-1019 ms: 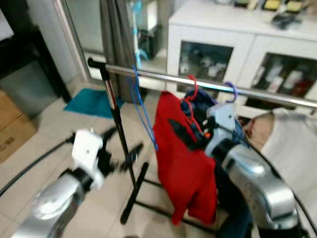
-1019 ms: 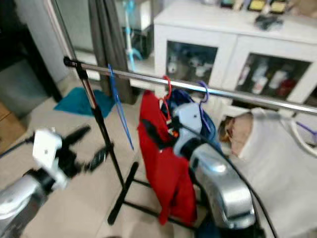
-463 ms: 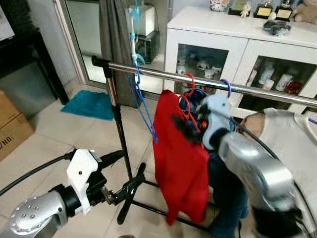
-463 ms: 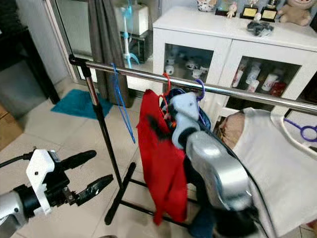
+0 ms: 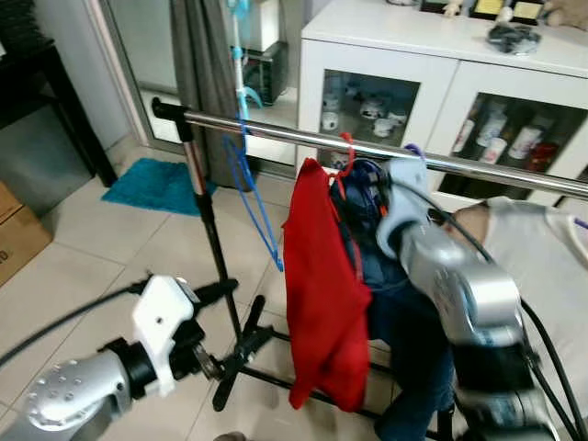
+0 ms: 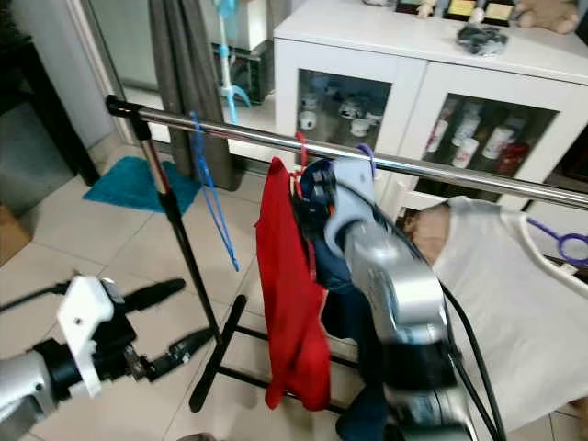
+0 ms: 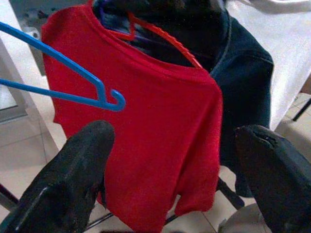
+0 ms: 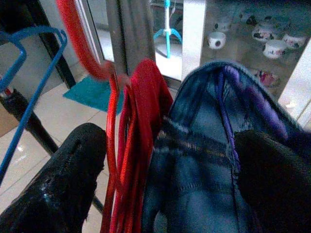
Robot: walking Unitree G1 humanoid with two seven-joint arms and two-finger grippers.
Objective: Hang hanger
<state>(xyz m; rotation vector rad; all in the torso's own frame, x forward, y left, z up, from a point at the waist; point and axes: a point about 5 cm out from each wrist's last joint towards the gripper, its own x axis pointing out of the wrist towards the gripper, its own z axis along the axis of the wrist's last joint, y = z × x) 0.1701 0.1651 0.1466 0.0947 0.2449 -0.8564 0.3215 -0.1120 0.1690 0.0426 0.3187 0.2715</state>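
Note:
A red hanger carrying a red shirt hangs by its hook on the steel rail. An empty blue hanger hangs to its left. A purple hanger with a blue denim garment hangs to its right. My right gripper is up at the rail, open, its fingers straddling the red hanger's neck and the denim collar without closing on either. My left gripper is low beside the rack's post, open and empty, facing the red shirt.
The rack's black post and foot stand on the tiled floor. Behind are a white glass-door cabinet, a grey curtain and a teal mat. A white garment hangs at the right end of the rail.
My right arm has moved down slightly at the rail, among the hanging clothes. My left gripper has dropped lower beside the post. The red shirt now hangs straighter.

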